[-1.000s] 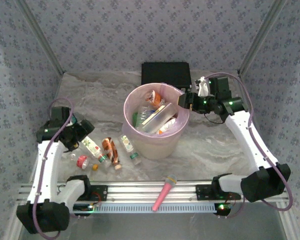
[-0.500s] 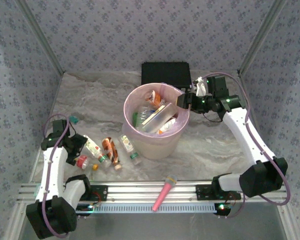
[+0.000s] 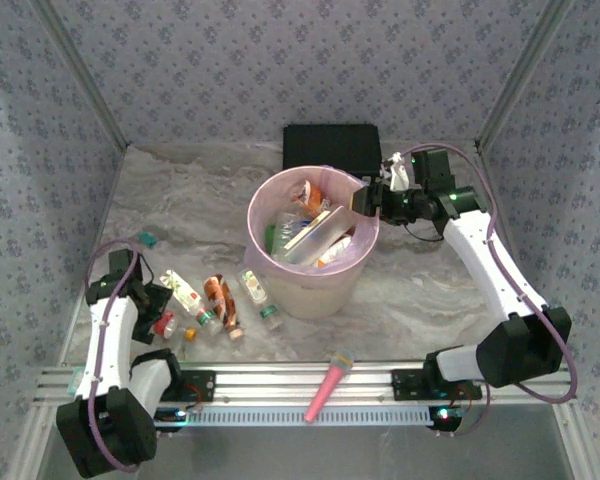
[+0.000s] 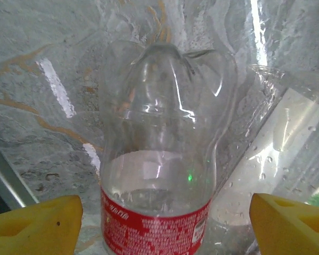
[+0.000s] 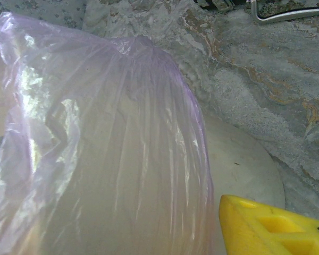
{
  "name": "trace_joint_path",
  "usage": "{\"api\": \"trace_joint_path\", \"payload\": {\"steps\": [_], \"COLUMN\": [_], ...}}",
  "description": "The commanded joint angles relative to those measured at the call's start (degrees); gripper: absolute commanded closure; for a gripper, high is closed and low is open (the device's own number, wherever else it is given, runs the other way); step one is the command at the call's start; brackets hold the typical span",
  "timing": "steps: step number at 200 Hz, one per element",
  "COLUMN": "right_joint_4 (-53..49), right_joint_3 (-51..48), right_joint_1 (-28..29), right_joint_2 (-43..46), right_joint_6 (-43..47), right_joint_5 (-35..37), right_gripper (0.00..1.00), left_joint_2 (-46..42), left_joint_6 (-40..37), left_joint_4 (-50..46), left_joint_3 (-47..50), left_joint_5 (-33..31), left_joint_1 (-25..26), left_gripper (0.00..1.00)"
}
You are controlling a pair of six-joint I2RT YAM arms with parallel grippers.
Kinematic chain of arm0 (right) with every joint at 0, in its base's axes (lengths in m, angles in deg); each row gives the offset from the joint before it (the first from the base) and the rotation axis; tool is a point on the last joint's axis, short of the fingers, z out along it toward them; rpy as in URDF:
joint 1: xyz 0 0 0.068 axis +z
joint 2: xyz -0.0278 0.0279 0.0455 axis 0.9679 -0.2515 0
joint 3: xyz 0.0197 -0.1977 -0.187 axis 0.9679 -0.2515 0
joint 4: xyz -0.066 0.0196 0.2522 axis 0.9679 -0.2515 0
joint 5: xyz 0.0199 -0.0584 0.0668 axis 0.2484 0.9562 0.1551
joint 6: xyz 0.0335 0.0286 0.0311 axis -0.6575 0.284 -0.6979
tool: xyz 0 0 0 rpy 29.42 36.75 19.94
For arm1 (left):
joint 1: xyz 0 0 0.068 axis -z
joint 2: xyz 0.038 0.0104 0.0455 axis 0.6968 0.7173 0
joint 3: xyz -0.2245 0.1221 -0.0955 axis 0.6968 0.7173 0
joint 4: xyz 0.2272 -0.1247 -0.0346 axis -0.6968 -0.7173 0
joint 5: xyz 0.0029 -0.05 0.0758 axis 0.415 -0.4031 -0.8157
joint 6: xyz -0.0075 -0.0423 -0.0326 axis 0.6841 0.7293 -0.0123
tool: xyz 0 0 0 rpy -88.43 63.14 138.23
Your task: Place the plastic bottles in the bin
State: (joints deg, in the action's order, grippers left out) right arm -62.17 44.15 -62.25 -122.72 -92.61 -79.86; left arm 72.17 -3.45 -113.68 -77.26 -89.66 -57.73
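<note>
The bin (image 3: 280, 285) stands mid-table with several plastic bottles inside. More bottles lie to its left: a white-labelled one (image 3: 185, 292), a brown one (image 3: 220, 300) and a clear one (image 3: 252, 288). My left gripper (image 3: 152, 308) is low over a clear red-labelled bottle (image 3: 165, 322). In the left wrist view that bottle (image 4: 157, 159) lies between the yellow fingers (image 4: 37, 223) of the open left gripper (image 4: 165, 226), with gaps on both sides. My right gripper (image 3: 365, 200) is shut on the bin's bag-lined rim (image 5: 165, 106), one finger (image 5: 276, 226) outside the wall.
A pink microphone-shaped stick (image 3: 328, 385) lies by the front rail. A flat black box (image 3: 332, 147) sits behind the bin. A small teal scrap (image 3: 147, 240) is at far left. Another clear bottle (image 4: 276, 154) lies right beside the red-labelled one.
My left arm swung toward the near left and came down around the red-labelled bottle, its jaws narrowing a little. The right arm barely shifted at the bin's rim.
</note>
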Motion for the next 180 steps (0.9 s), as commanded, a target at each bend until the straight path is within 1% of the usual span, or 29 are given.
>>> {"api": "trace_joint_path", "payload": {"steps": [1,10,44,66,101,133,180], "right_joint_4": [-0.26,-0.25,-0.74,-0.92,-1.03,-1.64,-1.27], "right_joint_3": [1.71,1.74,2.02,2.08,1.81,1.64,1.48], "right_joint_1": [-0.53,-0.55,-0.71,-0.71,-0.68,-0.54,-0.45], "right_joint_2": [-0.51,-0.51,-0.55,-0.53,-0.07,0.54,1.21], "right_joint_6": [0.96,1.03,1.29,1.17,0.88,0.55,-1.31], "right_joint_5": [-0.60,-0.49,-0.17,-0.17,0.45,0.84,0.58], "right_gripper": [0.40,0.40,0.40,0.40,0.40,0.40,0.40], "left_joint_2": [1.20,1.79,1.06,3.06,4.58,3.54,-3.22], "left_joint_6": [2.77,3.40,6.35,6.85,6.78,5.99,3.93], "left_joint_4": [4.33,5.42,9.15,11.38,13.78,12.50,6.33], "left_joint_3": [2.53,3.92,8.32,9.43,9.94,8.94,3.19], "left_joint_5": [3.52,4.64,4.43,4.58,3.60,2.46,-0.10], "left_joint_1": [-0.50,-0.57,-0.59,-0.57,-0.51,-0.59,-0.54], "left_gripper": [0.18,0.18,0.19,0.19,0.27,0.36,0.41]}}
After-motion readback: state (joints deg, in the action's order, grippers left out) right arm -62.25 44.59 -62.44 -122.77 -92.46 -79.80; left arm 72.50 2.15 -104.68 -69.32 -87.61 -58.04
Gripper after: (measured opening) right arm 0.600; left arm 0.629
